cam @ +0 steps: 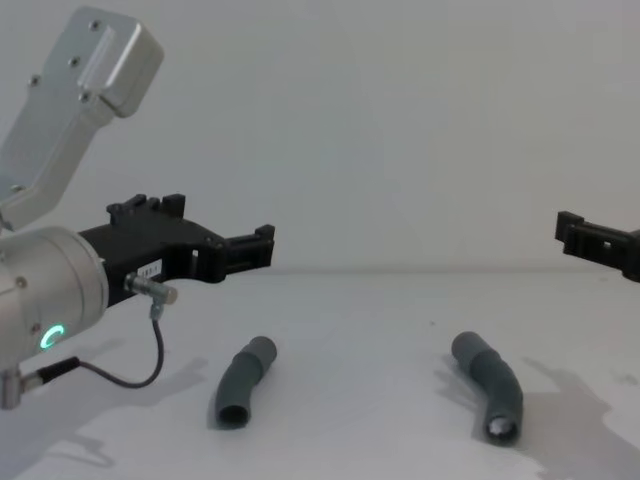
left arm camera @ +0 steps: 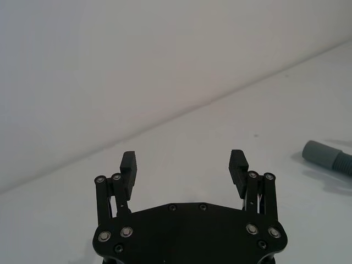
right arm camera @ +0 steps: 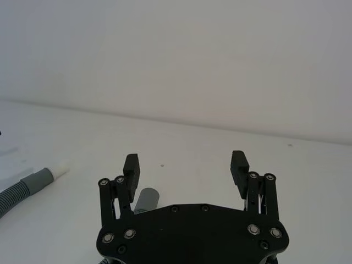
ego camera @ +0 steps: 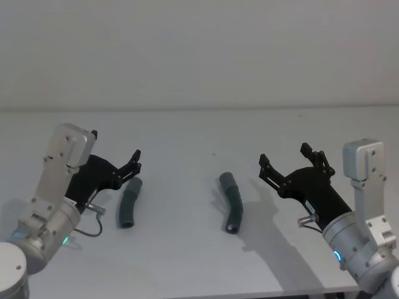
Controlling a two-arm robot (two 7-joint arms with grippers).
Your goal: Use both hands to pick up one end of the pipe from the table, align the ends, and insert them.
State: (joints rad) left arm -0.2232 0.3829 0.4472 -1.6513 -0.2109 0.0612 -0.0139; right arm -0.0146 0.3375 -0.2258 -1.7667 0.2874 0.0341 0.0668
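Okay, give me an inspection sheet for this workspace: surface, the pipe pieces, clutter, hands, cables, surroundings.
Surface: white matte table, flat.
Job's things: left pipe piece and right pipe piece, dark grey and ribbed, lying apart on the table, not joined; a white tip shows on one end.
Clutter: nothing seen.
Hands: left hand open, raised near the left pipe piece's far end, not touching it; right hand open, raised to the right of the right pipe piece, holding nothing.
Cables: black cable hangs in a loop under the left arm's wrist, apart from the pipe.
Surroundings: plain pale wall behind the table.
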